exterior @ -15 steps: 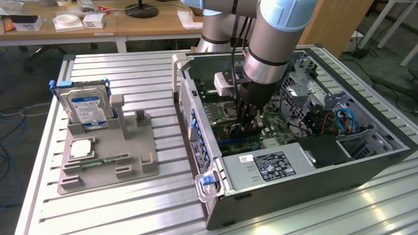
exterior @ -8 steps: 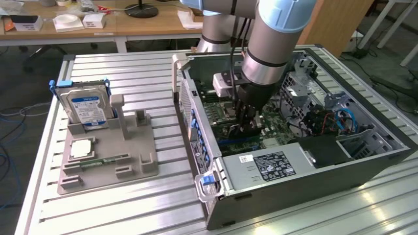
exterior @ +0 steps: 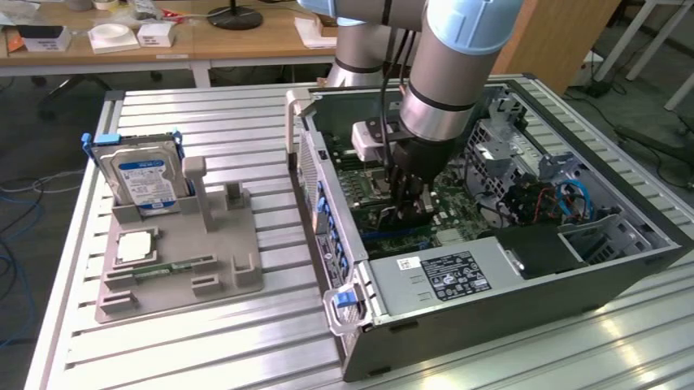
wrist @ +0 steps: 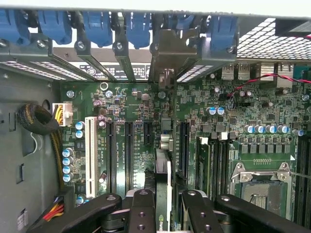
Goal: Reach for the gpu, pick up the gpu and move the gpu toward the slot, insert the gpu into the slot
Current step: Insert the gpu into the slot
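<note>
Reach and pick-up look done: the black two-fingered gripper (wrist: 165,213) is clamped on the thin green gpu card (wrist: 163,160), held edge-on inside the grey computer case (exterior: 521,301), its silver bracket toward twelve o'clock; seating looks unfinished.

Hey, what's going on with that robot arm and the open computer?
The gripper is down inside the open PC case, shut on the gpu, which it holds edge-on, upright over the motherboard. The card's metal bracket sits at the case's rear openings. Whether it is seated in a slot is hidden by the card. On the table, a hard drive stands in a grey holder.
</note>
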`<state>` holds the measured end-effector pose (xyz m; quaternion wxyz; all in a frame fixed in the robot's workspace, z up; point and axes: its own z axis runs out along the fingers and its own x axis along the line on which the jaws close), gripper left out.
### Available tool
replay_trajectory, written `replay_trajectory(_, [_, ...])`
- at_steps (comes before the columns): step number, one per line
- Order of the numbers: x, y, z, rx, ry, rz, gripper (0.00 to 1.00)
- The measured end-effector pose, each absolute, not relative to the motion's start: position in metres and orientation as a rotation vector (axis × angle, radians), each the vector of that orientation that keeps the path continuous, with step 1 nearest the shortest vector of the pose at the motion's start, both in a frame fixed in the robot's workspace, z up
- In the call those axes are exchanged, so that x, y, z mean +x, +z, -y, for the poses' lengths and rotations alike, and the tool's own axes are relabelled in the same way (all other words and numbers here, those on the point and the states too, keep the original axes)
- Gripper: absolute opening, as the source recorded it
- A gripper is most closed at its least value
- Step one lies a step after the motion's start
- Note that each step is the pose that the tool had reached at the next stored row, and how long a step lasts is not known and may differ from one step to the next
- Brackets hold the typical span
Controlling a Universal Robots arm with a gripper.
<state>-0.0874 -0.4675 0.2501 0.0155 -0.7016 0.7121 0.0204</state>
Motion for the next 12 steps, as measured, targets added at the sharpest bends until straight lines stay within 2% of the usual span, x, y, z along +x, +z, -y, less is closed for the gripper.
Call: replay_trajectory(12, [-0.0873,0.2427,0.4676,-2.183,0.063,-2.216,0.26])
